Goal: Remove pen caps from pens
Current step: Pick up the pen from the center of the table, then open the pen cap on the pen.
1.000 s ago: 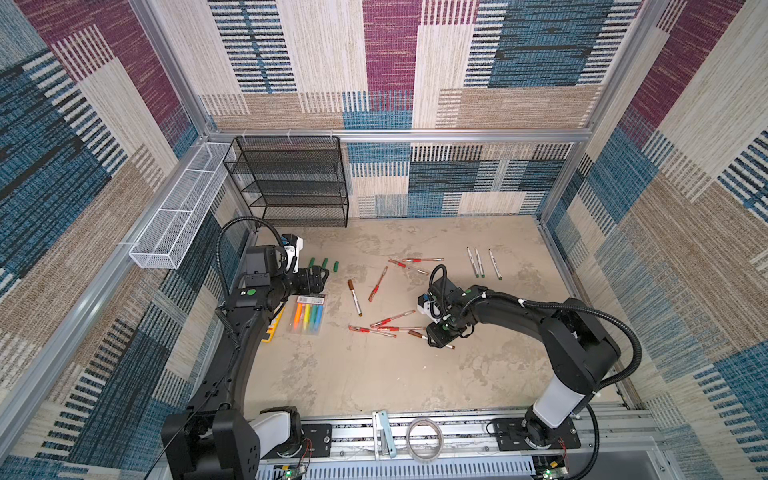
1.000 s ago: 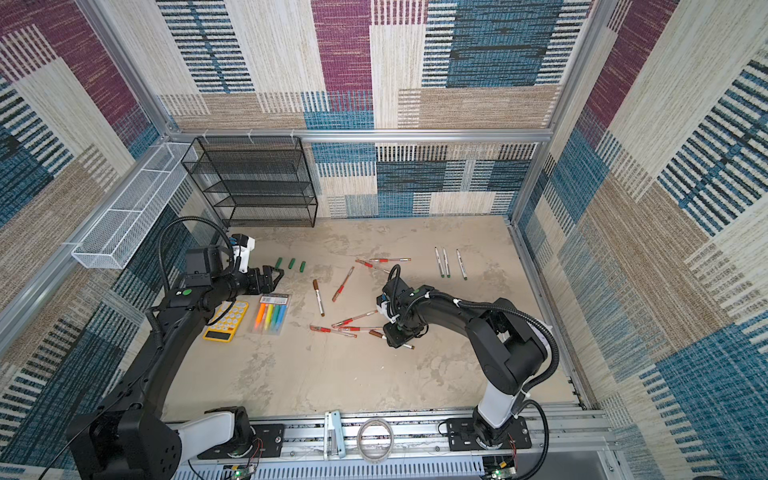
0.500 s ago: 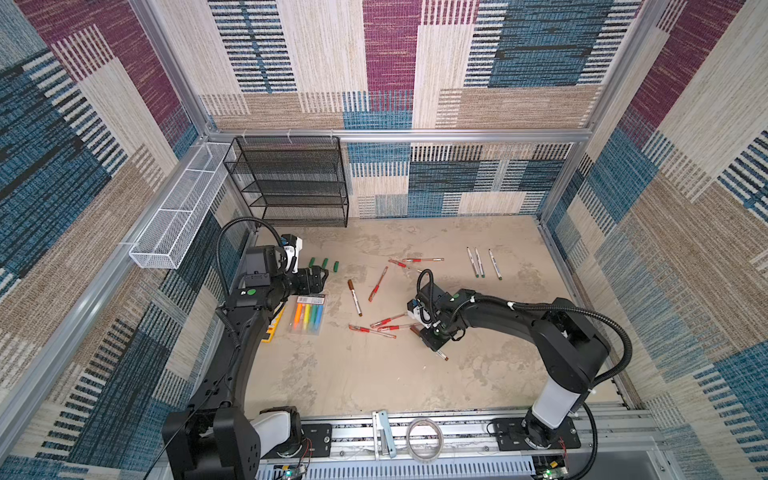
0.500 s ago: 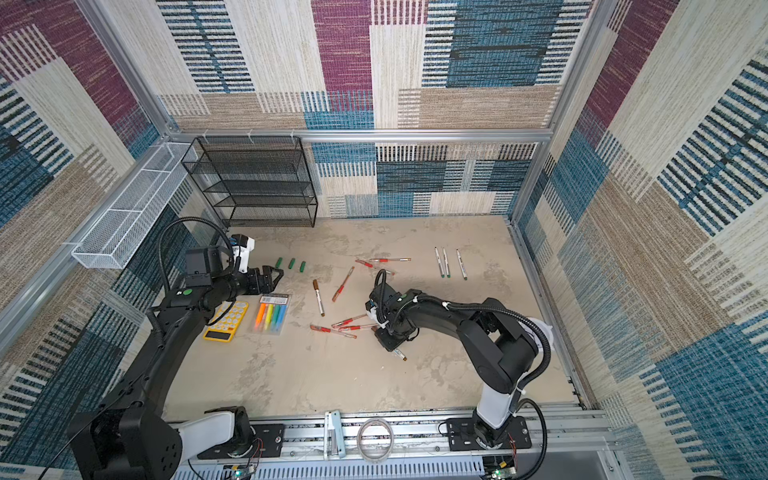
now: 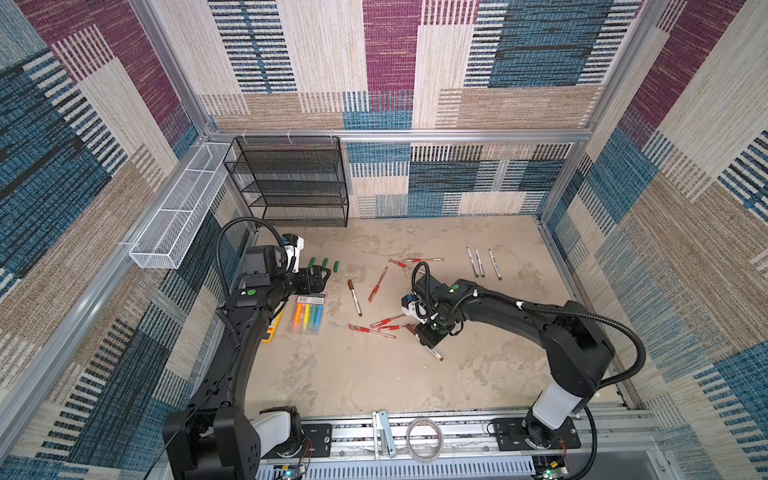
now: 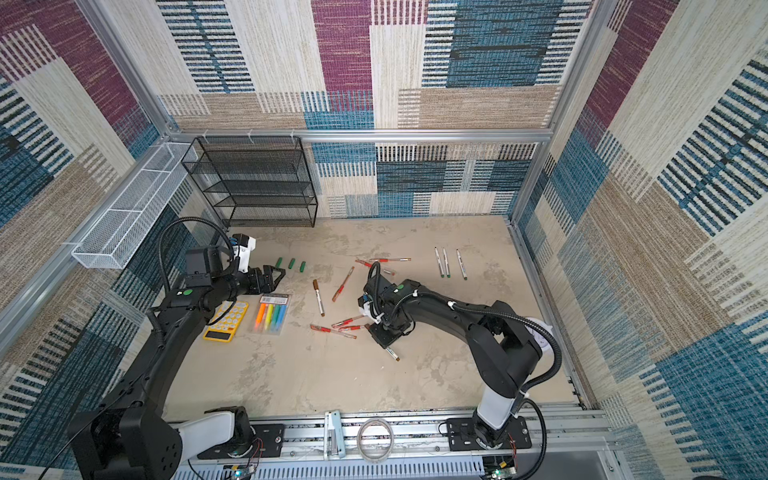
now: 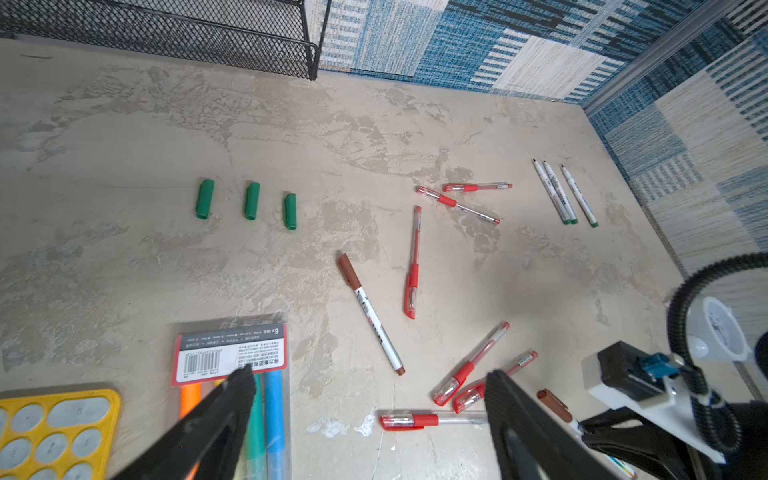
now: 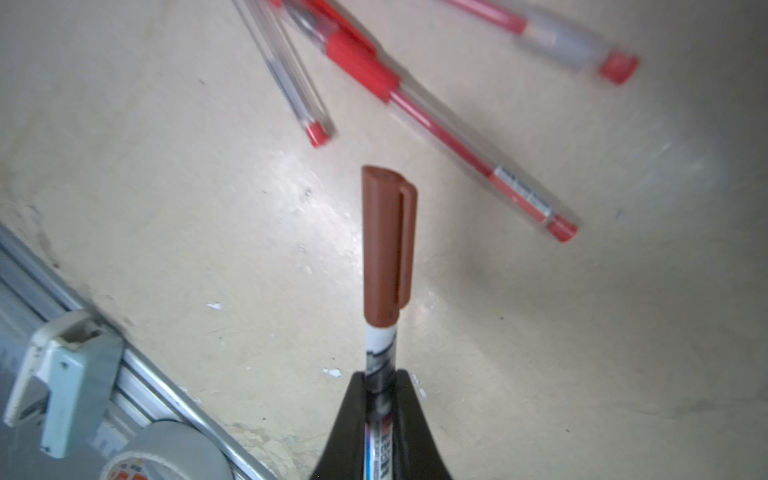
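Brown cap (image 8: 388, 245) juts clear of my right gripper (image 8: 380, 380), which is clamped on the white pen (image 8: 380, 338) beside the red pens (image 8: 449, 124), leaving the cap free to pull. Whether the pen is lifted, I can't tell. My left gripper (image 7: 369, 377) hangs spread wide by the highlighter pack (image 7: 230, 353).

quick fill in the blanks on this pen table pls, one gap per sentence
1. The right tool is shut on a white pen whose cap is ____ in colour.
2. ____ loose green caps lie side by side, off any pen.
3. The left tool stands ____, holding nothing.
4. The highlighter pack lies beside a ____ calculator.

Missing words: brown; three; open; yellow
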`<state>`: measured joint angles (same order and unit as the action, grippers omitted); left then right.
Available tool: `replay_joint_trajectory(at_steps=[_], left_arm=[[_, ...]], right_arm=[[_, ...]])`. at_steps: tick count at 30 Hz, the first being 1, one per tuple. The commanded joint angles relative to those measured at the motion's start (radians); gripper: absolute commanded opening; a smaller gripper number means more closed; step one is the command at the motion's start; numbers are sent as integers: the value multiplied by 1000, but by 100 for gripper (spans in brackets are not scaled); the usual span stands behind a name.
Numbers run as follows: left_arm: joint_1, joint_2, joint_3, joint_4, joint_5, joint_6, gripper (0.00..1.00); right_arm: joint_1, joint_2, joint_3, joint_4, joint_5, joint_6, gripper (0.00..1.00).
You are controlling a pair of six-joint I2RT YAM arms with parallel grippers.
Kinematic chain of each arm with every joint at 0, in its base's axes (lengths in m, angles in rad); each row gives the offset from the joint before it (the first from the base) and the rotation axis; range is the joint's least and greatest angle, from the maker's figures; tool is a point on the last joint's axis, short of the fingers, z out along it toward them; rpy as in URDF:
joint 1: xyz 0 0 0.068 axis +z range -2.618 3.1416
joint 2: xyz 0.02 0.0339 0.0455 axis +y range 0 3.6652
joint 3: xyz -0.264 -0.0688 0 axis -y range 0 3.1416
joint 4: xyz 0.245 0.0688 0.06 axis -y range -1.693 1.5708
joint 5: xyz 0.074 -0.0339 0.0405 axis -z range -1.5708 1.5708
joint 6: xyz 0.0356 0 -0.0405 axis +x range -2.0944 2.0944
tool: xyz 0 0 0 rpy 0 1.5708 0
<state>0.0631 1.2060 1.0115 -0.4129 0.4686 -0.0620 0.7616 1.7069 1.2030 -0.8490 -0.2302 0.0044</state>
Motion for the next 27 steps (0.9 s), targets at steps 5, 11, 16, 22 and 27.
replay_joint_trajectory(at_steps=[5, 11, 16, 22, 27], left_arm=[[1, 2, -9, 80, 287, -125, 90], [-14, 7, -75, 239, 493, -280, 85], [-55, 17, -95, 279, 529, -296, 80], [-98, 34, -101, 288, 519, -314, 67], [-101, 40, -98, 273, 467, -306, 44]], right_arm=[[1, -9, 89, 207, -137, 128, 9], [4, -6, 93, 539, -262, 294, 8], [35, 19, 119, 717, -313, 351, 7], [64, 64, 155, 769, -334, 379, 7], [73, 66, 148, 789, -332, 395, 7]])
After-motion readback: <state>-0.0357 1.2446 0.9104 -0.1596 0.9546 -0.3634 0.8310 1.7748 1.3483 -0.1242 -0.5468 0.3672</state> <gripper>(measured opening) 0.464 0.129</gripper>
